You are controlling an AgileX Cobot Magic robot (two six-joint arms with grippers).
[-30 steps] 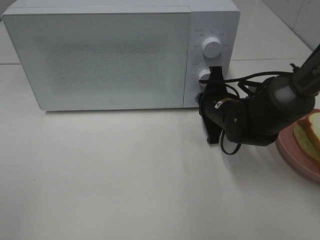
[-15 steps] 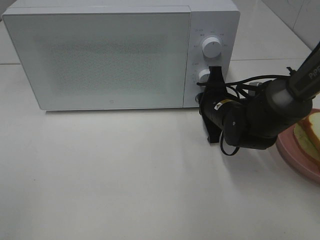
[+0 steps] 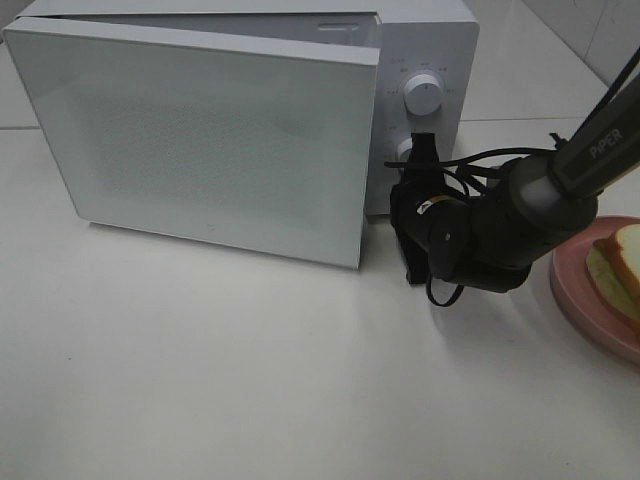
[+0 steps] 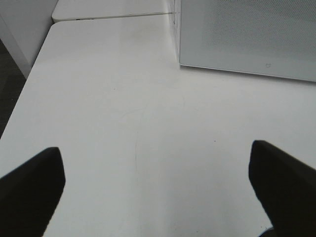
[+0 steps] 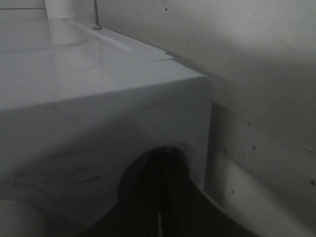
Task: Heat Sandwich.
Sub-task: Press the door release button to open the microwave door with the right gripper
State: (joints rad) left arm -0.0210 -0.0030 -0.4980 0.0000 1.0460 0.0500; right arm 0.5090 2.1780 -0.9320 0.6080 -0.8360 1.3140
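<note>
- The sandwich [image 3: 620, 268] is seen lying on the pink plate [image 3: 580, 300], out past the control-panel side of the microwave [image 3: 420, 25] and well apart from it. It is partly cut off by the frame edge.
- White bread, tan crust and a pale green layer are made out. The sandwich is kept apart from the right gripper [image 3: 424, 142].
- The plate is set on the bench [image 3: 250, 380], nearer the front than the microwave body.
- The right gripper's fingers are pressed together, and nothing is seen pinched between them.
- Its tip is placed against the microwave's control panel [image 3: 448, 60] at the lower knob [image 3: 403, 150], which is mostly covered by it.
- In the right wrist view the right gripper [image 5: 162, 165] is shown as a dark closed pair against the white corner of the microwave. What exactly is touched there cannot be told.
- The upper knob [image 3: 423, 96] is left uncovered, just beyond the gripper tip on the panel.
- The microwave door [image 3: 200, 130] is seen ajar. The edge next to the control panel is swung out toward the bench front, and the opposite edge sits at the microwave body.
- The left gripper [image 4: 158, 192] is spread wide, with its dark fingertips [image 4: 32, 182] far apart and bench surface shown between them.
- The microwave door is seen ahead of the left gripper, apart from it. This gripper is not shown in the high view.
</note>
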